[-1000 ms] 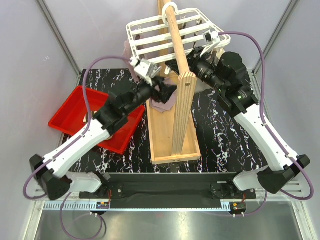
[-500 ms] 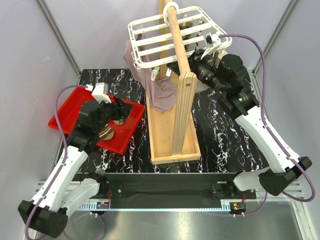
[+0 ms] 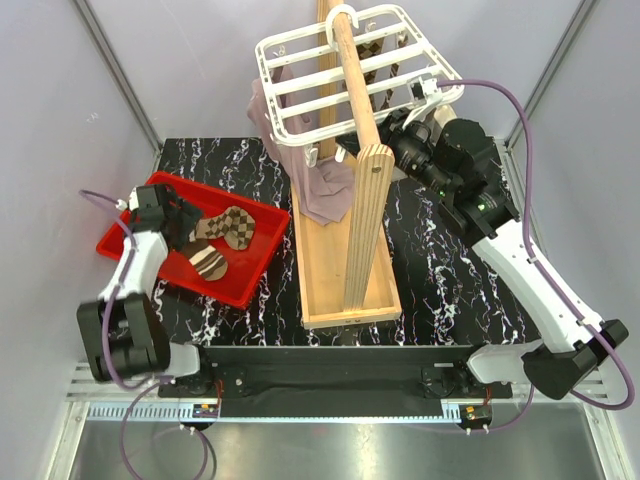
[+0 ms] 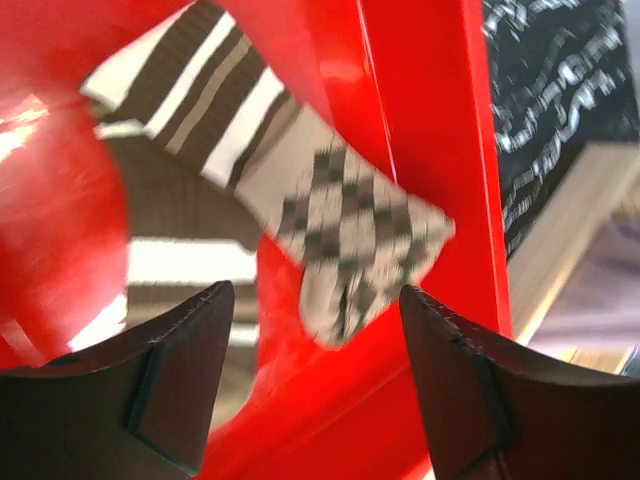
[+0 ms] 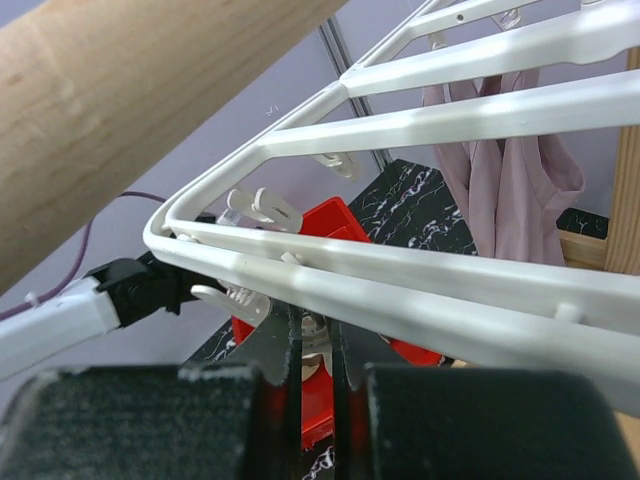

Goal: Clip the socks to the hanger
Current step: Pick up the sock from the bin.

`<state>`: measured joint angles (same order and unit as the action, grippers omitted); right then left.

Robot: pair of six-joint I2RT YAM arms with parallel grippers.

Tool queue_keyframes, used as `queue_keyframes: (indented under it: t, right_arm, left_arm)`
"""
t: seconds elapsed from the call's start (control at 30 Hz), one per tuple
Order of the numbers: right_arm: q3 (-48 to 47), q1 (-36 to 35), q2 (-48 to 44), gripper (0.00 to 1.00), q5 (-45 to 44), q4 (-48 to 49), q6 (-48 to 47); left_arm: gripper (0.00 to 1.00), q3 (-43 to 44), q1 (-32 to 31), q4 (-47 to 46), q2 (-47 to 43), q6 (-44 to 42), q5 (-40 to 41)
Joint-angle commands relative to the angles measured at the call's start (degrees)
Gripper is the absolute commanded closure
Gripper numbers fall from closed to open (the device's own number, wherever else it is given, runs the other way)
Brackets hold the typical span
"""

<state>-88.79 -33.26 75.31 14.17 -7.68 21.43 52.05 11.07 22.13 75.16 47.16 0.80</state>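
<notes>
The white hanger (image 3: 345,75) hangs by its hook on the wooden pole (image 3: 352,70). A mauve sock (image 3: 322,185) dangles from its left side, also seen in the right wrist view (image 5: 500,190). My right gripper (image 3: 388,138) sits at the middle of the hanger's front edge, shut on a small white clip peg (image 5: 318,335) below the bars (image 5: 430,305). A checkered sock (image 3: 234,225) and a striped sock (image 3: 207,263) lie in the red bin (image 3: 135,250). My left gripper (image 4: 315,292) hovers open over the checkered sock (image 4: 350,240), holding nothing; the striped sock (image 4: 195,90) lies beyond it.
The wooden stand's long base tray (image 3: 345,265) fills the middle of the black marbled mat (image 3: 440,270). More brown patterned socks (image 3: 385,50) hang at the hanger's far side. Grey walls close in on both sides.
My left arm has pulled away from the hanger and swung back left over the red bin. The mauve sock now hangs free from the hanger. The right gripper has stayed on its clip.
</notes>
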Motion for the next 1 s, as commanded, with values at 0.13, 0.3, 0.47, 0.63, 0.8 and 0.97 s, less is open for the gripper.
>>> queue_keyframes:
  t: [0.13,0.3,0.47,0.63,0.8,0.97]
  right_arm:
    - [2.92,0.30,-1.04,1.00,-0.38,0.39,-1.22]
    - [3.63,0.30,-0.95,1.00,0.15,1.27,-0.95]
    - [3.89,0.30,-1.21,1.00,0.41,1.53,-0.78]
    - [4.59,0.30,-1.57,1.00,0.50,1.88,-0.16]
    - [4.24,0.30,-1.39,1.00,0.77,1.97,0.01]
    - [3.98,0.30,-1.22,1.00,0.59,1.88,0.02]
  left_arm:
    - [0.33,14.11,-1.13,0.53,17.12,9.17,4.38]
    - [0.32,21.85,-4.39,10.20,22.04,13.66,11.15]
    - [0.33,16.69,-5.79,9.16,18.54,17.79,13.70]
    - [0.33,11.42,-5.71,8.28,17.04,20.34,13.70]
    - [0.36,10.79,-5.71,5.30,19.23,20.87,11.95]
    - [0.42,11.93,-5.97,4.06,21.08,21.31,11.95]
